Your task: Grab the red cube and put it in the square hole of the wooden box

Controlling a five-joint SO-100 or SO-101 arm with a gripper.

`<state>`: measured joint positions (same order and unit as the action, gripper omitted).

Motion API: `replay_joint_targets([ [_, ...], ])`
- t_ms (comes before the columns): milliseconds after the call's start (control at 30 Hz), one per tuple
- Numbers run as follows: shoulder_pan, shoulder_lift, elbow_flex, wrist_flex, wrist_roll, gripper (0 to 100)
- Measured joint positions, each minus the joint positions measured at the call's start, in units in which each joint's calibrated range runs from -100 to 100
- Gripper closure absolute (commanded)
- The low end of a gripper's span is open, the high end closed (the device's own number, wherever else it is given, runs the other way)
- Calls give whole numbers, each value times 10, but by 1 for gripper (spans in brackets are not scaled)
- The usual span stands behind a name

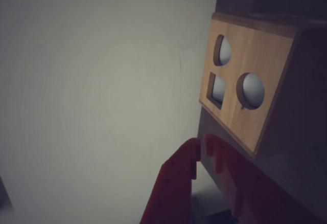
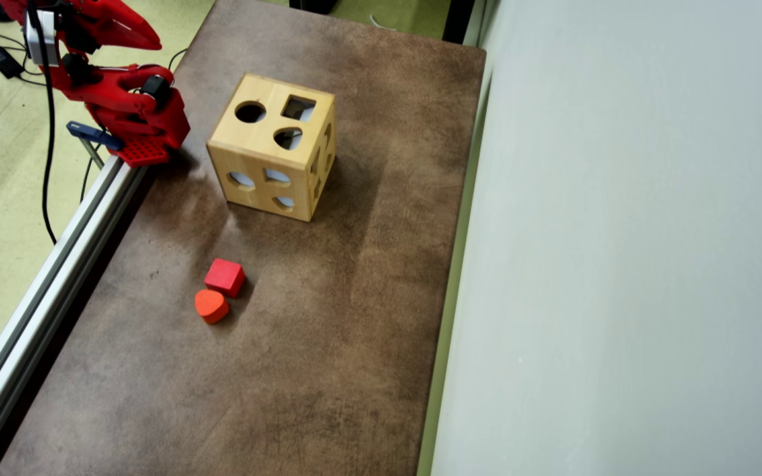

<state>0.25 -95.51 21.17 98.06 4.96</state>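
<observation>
In the wrist view we see our red fingers point(image 1: 200, 150) drawn nearly together, holding nothing, just below the top face of the wooden box point(image 1: 250, 88). In the overhead view the box point(image 2: 258, 135) stands on the brown tabletop point(image 2: 368, 277), its square hole point(image 2: 298, 108) on top. The red cube point(image 2: 225, 276) lies well apart, touching an orange-red heart-shaped block point(image 2: 211, 305).

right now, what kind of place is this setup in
Likely a hobby or lab workbench: a brown mat on a table edged by an aluminium rail, a red robot arm clamped there, cables on the floor, and a wooden box.
</observation>
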Motion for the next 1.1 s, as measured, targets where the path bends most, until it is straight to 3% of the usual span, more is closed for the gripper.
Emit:
replay_joint_targets([
  [367, -5, 3, 3, 0, 0, 97],
  [800, -3, 119, 2, -41, 2, 97],
  [1100, 32, 186, 3, -65, 84, 97],
])
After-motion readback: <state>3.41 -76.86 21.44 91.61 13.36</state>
